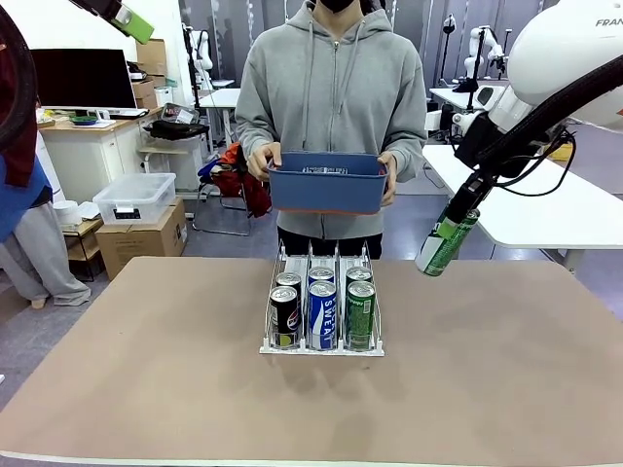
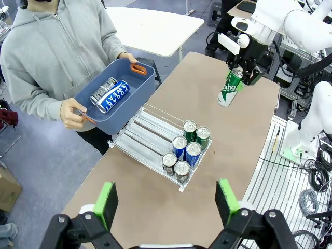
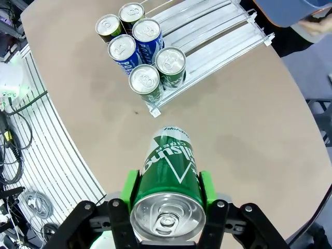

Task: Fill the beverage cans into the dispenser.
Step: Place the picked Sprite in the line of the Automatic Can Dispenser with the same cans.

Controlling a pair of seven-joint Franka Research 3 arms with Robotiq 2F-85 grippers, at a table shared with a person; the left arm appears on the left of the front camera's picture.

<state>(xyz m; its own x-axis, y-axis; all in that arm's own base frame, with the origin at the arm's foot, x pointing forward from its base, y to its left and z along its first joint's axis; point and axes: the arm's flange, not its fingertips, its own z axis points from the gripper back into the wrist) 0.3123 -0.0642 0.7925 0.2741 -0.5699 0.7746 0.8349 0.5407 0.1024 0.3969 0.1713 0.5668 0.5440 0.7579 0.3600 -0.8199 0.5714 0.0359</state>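
the left gripper [image 2: 167, 202] hung high above the left side of the table [image 1: 146, 389], jaws spread wide, holding nothing. in the middle, the dispenser [image 1: 324, 255] had six cans [image 1: 322, 309] standing at its near end, and off to its right the right gripper [image 1: 451, 226] squeezed tight around a tilted green can [image 1: 443, 248] up in the air. at the far side a person [image 1: 331, 88] held a blue bin [image 1: 326, 187] with two more cans [image 2: 110, 92] in it.

The front view looks across the counter [image 1: 506, 389] at the person [image 1: 331, 97]. Both wrist views look down from high. All three share the dispenser [image 1: 321, 350].
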